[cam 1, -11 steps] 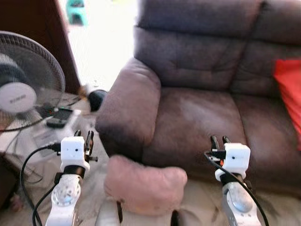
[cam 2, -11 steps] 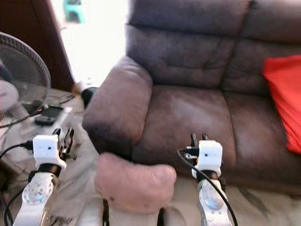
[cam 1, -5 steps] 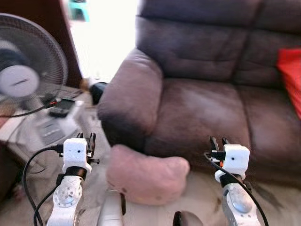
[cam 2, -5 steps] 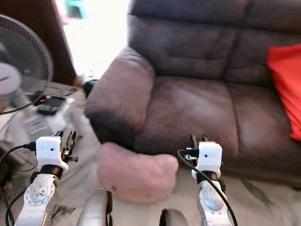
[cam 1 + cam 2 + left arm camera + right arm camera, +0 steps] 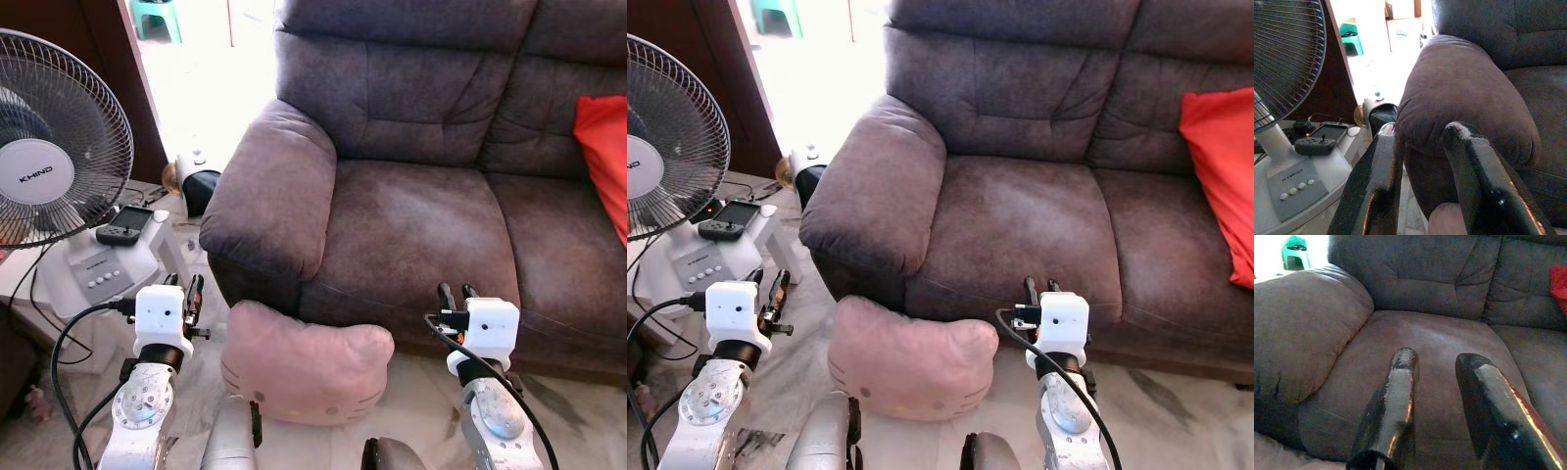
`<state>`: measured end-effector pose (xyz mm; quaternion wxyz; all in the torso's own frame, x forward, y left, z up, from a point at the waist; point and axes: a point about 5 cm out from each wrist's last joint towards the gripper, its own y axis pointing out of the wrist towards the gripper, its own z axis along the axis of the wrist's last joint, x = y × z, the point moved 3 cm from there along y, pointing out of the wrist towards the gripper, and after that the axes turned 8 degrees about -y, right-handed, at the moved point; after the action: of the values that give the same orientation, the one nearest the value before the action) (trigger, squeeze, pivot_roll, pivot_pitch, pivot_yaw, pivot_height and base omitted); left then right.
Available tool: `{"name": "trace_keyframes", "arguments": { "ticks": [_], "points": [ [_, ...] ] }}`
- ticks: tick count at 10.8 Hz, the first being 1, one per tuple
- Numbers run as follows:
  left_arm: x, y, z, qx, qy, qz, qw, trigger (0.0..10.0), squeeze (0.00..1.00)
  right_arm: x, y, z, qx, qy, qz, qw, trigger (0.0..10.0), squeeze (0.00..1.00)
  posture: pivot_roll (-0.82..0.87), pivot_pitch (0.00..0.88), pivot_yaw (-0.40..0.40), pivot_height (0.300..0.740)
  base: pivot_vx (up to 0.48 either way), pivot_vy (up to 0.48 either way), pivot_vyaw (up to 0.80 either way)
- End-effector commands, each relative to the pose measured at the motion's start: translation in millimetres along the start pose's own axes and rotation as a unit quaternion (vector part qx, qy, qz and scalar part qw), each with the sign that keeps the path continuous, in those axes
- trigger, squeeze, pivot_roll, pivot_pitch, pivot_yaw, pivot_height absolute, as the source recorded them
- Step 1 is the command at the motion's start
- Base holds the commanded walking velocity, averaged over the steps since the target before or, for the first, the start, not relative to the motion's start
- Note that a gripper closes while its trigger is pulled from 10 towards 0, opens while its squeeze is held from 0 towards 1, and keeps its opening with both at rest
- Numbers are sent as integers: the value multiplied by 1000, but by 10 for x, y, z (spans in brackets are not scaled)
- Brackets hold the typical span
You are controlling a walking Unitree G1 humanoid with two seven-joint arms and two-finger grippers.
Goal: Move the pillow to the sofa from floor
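- The dark brown upholstered sofa [image 5: 421,186] takes up most of what lies ahead, its padded armrest toward the robot's left.
- A white standing fan with a round black wire grille [image 5: 54,157] stands on a small white table off to the left, with a small black handheld device [image 5: 122,233] resting on its pale base.
- The pink cat-face plush pillow [image 5: 304,364] lies on the pale marble-patterned floor [image 5: 1176,411], pressed against the sofa's front just below the armrest, between the two arms.
- A bright red cushion [image 5: 1220,176] leans on the far right end of the sofa seat.
- The left gripper [image 5: 189,292] is held up beside the pillow's left edge, apart from it; its fingers [image 5: 1381,171] stand a narrow gap apart with nothing between them.
- The right gripper [image 5: 457,294] is raised in front of the seat edge, to the right of the pillow, fingers [image 5: 1396,396] likewise slightly parted and empty.
- A small green plastic stool [image 5: 157,15] sits far back in the bright doorway.
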<state>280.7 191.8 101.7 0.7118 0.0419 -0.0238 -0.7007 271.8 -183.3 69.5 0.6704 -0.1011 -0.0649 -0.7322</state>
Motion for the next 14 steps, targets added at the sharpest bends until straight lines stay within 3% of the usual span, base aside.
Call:
{"name": "trace_keyframes", "arguments": {
  "ticks": [1, 7, 14],
  "points": [
    [7, 5, 3, -2, 4, -4, 1000, 10000, 0, 12, -22, -37, -8, -2, -2, 1000, 10000, 0, 76, 62, -50, 600, 0, 0, 0],
    [24, 0, -8, -5, 4, -5, 1000, 10000, 0, 57, 1, -58, -16, -10, -13, 1000, 10000, 0, 77, 65, -53, 600, 0, 0, 0],
    [6, 1, -23, -12, 11, -7, 1000, 10000, 0, -40, -14, -27, -5, -17, 12, 1000, 10000, 0, 80, 70, -45, 600, 0, 0, 0]
  ]
}}
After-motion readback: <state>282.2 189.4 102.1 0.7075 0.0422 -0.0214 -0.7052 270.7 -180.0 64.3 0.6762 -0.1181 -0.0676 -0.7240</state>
